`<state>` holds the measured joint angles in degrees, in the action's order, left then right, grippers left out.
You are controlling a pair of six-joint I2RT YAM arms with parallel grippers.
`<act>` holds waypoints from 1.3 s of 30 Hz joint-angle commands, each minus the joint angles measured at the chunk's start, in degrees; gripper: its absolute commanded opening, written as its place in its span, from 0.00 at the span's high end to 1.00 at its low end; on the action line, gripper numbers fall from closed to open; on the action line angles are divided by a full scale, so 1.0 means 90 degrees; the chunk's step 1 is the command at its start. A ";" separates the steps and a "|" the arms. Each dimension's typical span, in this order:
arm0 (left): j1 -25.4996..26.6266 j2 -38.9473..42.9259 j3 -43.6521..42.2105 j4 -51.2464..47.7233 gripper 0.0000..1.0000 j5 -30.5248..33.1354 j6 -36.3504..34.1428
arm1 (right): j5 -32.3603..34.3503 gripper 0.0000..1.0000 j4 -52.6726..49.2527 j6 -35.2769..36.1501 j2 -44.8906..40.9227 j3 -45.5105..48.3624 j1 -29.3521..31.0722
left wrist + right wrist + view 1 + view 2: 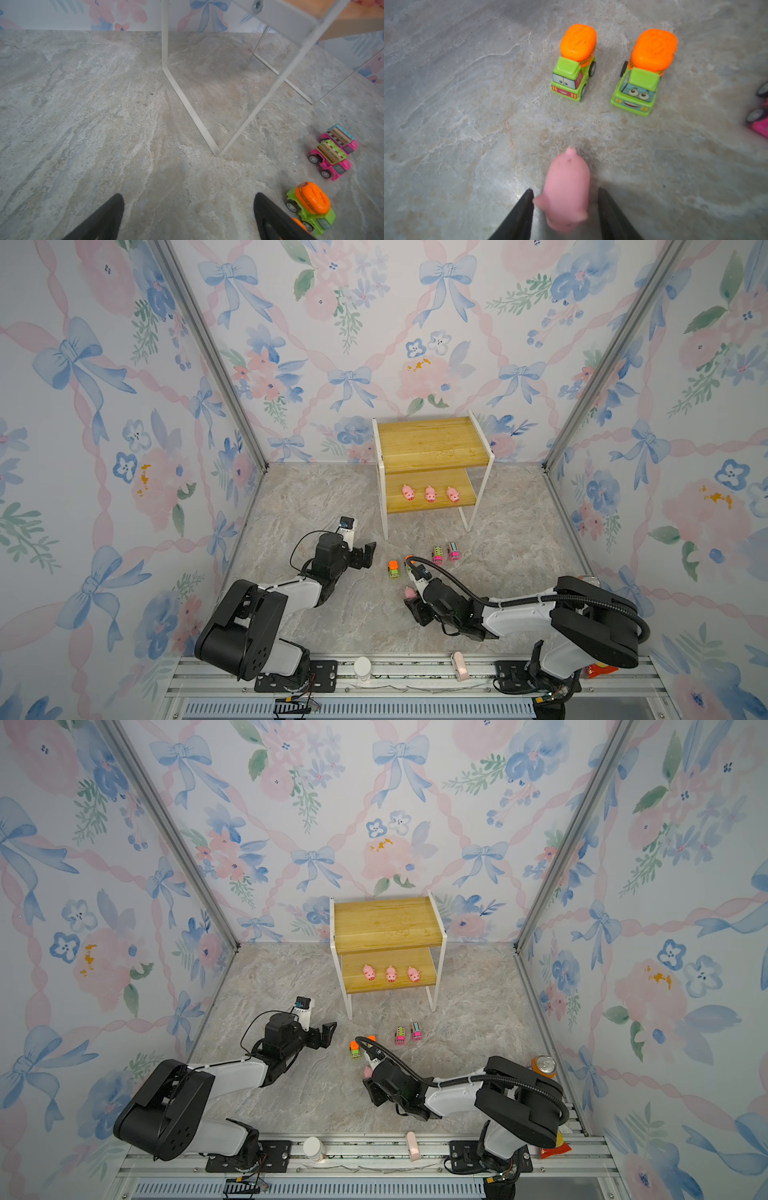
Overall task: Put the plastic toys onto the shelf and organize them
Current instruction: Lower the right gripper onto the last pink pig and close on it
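Pig [568, 187] lengthwise between right tool [565, 191] jaws

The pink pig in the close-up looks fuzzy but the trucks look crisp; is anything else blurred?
Right wrist view: pig soft, close to the lens; green trucks sharp; pink bus at the edge smeared. Left wrist view: shelf frame near the lens blurred.

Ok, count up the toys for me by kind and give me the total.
Pink pigs: 4
Green trucks: 2
Pink buses: 2
Total: 8
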<state>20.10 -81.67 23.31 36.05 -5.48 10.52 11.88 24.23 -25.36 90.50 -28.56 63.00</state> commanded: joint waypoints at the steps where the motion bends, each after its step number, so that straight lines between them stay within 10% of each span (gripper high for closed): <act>1: 0.0033 -0.0103 0.0066 -0.0021 0.02 -0.0096 -0.0056 | -0.0153 0.50 0.0219 -0.0077 0.0272 0.0089 -0.0125; 39: 0.0049 -0.0116 0.0100 -0.0021 0.02 -0.0082 -0.0048 | -0.0256 0.68 -0.0355 0.0038 -0.0404 0.0160 -0.0164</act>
<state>20.25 -82.35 23.35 36.05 -5.45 10.52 9.74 24.16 -25.71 89.08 -27.49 61.91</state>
